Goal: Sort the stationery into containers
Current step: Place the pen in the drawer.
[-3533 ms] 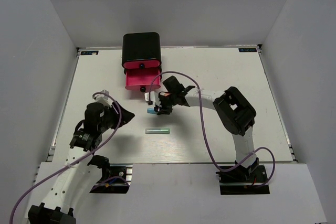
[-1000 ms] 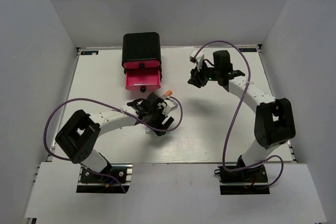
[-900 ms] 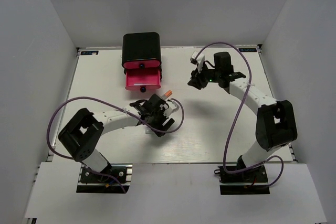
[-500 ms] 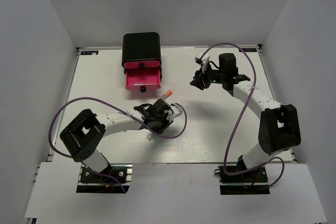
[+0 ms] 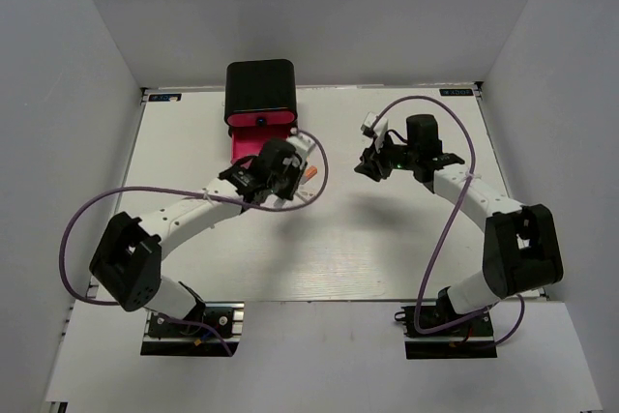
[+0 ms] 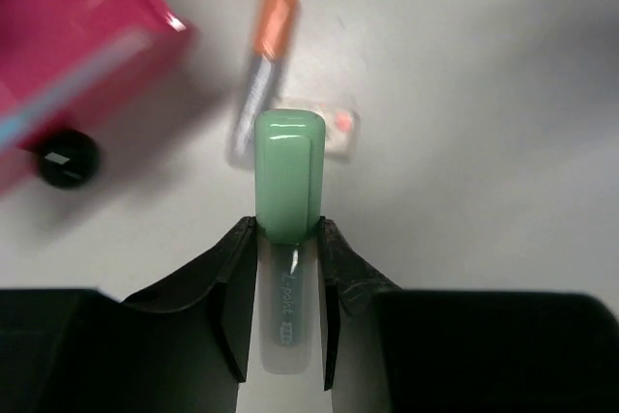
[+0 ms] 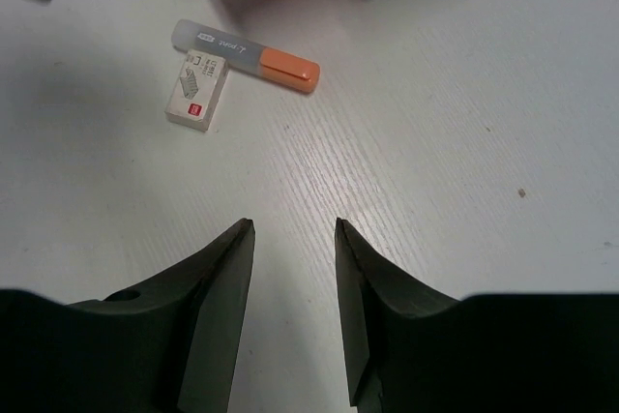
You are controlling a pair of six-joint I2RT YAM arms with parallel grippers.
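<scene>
My left gripper (image 6: 288, 227) is shut on a green pen (image 6: 288, 166), whose cap sticks out past the fingertips. It hangs above the table just right of the open pink drawer (image 6: 68, 36) with its black knob (image 6: 63, 159). Beyond it a grey pen with an orange tip (image 6: 259, 74) and a white eraser (image 6: 336, 132) lie side by side on the table. From above, the left gripper (image 5: 287, 179) is in front of the black cabinet (image 5: 259, 92). My right gripper (image 7: 290, 229) stands open and holds nothing, a short way from the grey pen (image 7: 247, 50) and the eraser (image 7: 196, 91).
The white table (image 5: 387, 239) is walled in by grey panels on three sides. Purple cables loop from both arms over the table. The right gripper (image 5: 366, 163) hovers right of the cabinet, apart from the left arm.
My left gripper shut on the green pen at mid-table, then lifted it and carried it back toward the pink drawer. The right gripper rose and moved away to the right, still open.
</scene>
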